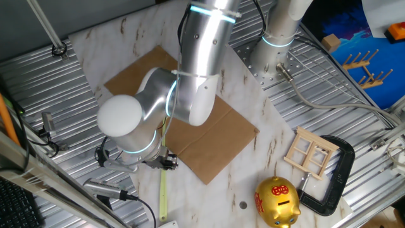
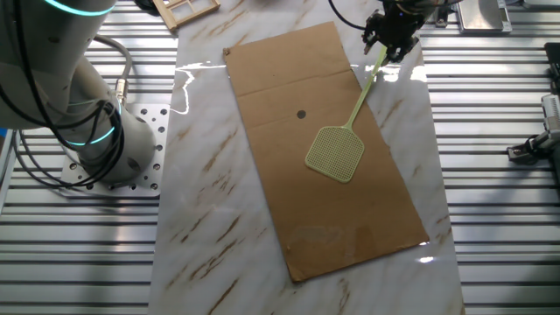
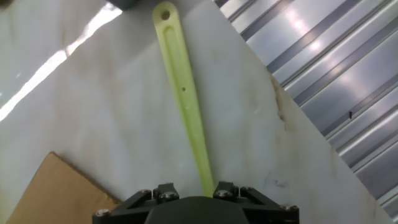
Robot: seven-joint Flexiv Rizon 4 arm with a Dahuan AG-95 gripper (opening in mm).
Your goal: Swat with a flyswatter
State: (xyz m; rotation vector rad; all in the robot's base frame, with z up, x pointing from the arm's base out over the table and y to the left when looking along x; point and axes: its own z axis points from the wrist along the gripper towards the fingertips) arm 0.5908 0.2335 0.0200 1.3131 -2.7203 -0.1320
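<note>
The pale yellow-green flyswatter lies with its square mesh head (image 2: 335, 153) on the brown cardboard sheet (image 2: 332, 210). Its thin handle (image 2: 363, 92) runs up to my gripper (image 2: 389, 39) at the sheet's far corner. The gripper is partly open around the handle part-way along. In the hand view the free end of the handle (image 3: 181, 87), with its hanging hole, sticks out over the marble past the gripper body at the bottom; the fingers are hidden there. In the one fixed view the arm hides the head and only the handle end (image 1: 163, 196) shows below the gripper (image 1: 166, 161).
A small dark dot (image 2: 302, 114) marks the cardboard. A golden piggy bank (image 1: 276, 201), a wooden frame (image 1: 310, 154) and a black clamp (image 1: 335, 177) sit near one marble corner. The arm's base (image 2: 122, 149) stands beside the sheet. Ribbed metal surrounds the marble slab.
</note>
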